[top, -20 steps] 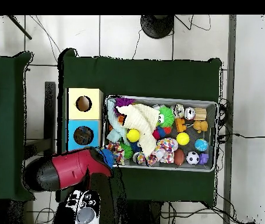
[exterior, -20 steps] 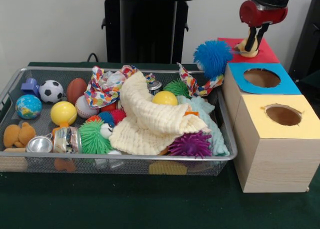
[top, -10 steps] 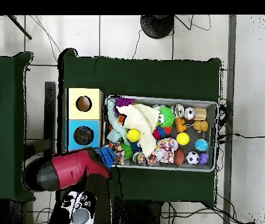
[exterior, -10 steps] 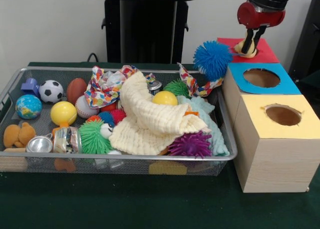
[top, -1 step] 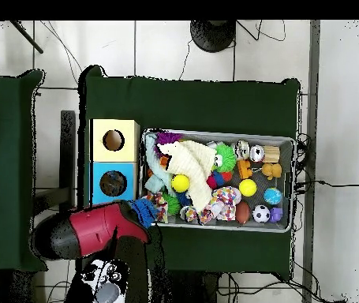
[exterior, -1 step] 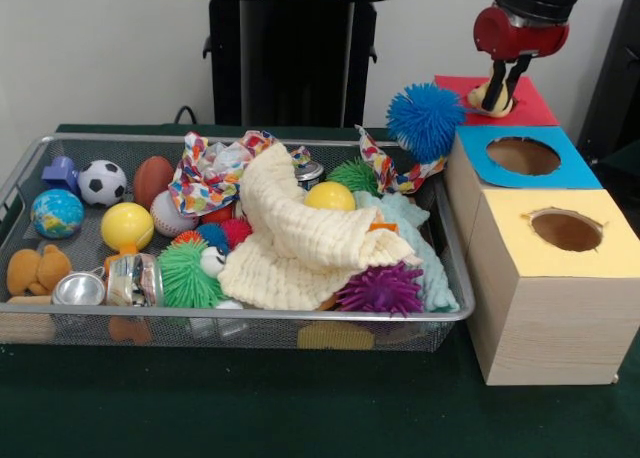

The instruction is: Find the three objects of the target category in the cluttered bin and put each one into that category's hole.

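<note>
My gripper hangs over the red-topped box at the far right. Its tip is right at a small tan soft toy that sits at that box's hole. Whether the toy is held does not show. In the overhead view the red arm covers the red box and the gripper. The wire bin holds several balls, spiky balls, cloths and small toys. A blue spiky ball rests on the bin's far right corner, next to the boxes.
A blue-topped box and a yellow-topped box, each with a round hole, stand in a row with the red one beside the bin. A cream cloth covers the bin's middle. The black pedestal stands behind.
The gripper has shifted slightly left and a little lower over the red box. Less of the tan toy shows than a second ago. The bin's contents have not moved.
</note>
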`<state>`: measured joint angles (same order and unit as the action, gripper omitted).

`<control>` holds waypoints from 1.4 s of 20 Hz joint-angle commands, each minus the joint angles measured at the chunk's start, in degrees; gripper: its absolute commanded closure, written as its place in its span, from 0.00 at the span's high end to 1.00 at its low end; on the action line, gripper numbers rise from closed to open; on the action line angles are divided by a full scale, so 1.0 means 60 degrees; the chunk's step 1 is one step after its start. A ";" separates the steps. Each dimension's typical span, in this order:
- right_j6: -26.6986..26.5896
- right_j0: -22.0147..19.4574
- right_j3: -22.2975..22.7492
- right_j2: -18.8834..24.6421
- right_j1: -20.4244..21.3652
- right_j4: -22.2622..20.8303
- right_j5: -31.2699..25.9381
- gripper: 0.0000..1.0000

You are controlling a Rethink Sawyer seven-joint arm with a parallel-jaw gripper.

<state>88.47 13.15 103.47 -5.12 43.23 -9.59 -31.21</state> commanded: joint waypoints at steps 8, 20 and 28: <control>0.2282 -0.0158 0.0492 0.0366 -0.0815 0.0612 0.0859 0.00; 0.1383 -0.0695 0.1021 0.0962 -0.0398 0.1003 0.0153 1.00; 0.1357 -0.0786 0.1085 0.0905 -0.0073 0.1192 -0.0593 1.00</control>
<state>88.47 10.46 106.73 -3.84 42.78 -5.06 -31.00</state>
